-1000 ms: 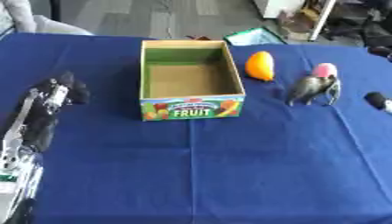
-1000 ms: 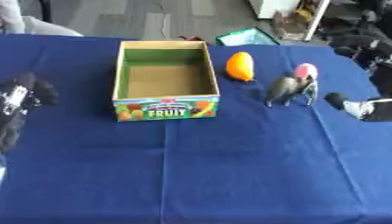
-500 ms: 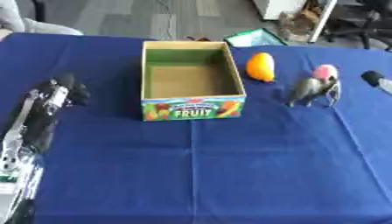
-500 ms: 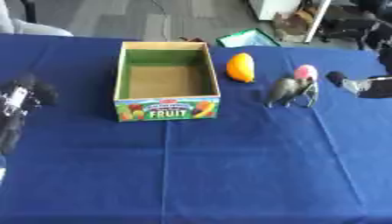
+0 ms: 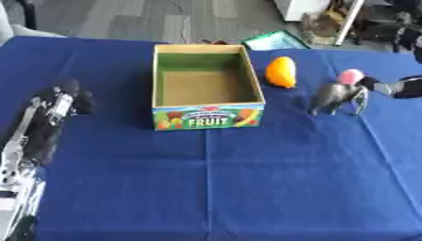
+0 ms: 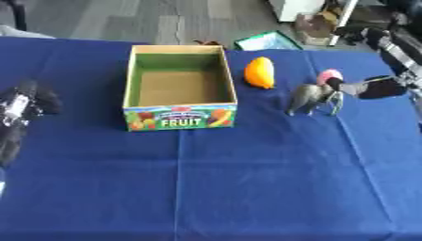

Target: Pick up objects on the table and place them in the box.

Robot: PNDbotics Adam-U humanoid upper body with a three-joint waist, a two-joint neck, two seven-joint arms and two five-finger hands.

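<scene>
An open cardboard box (image 5: 208, 116) marked FRUIT stands at the table's middle back, with nothing in it. To its right lies an orange fruit (image 5: 281, 72). Further right stands a grey toy elephant (image 6: 314, 98), and a pink round thing (image 6: 329, 75) sits just behind it. My right hand (image 6: 372, 87) reaches in from the right edge, fingers stretched toward the pink thing and the elephant's back, fingertips right beside them. My left hand (image 5: 68, 99) hangs over the cloth at the left, apart from everything, fingers curled and holding nothing.
A blue cloth (image 5: 247, 188) covers the table. Beyond the far edge, on the floor, lie a green flat thing (image 6: 268, 41) and some boxes (image 6: 317, 21). The near half of the cloth has open room.
My right hand has moved left and toward the back, from the right edge up to the pink thing and the elephant. The left arm has stayed put.
</scene>
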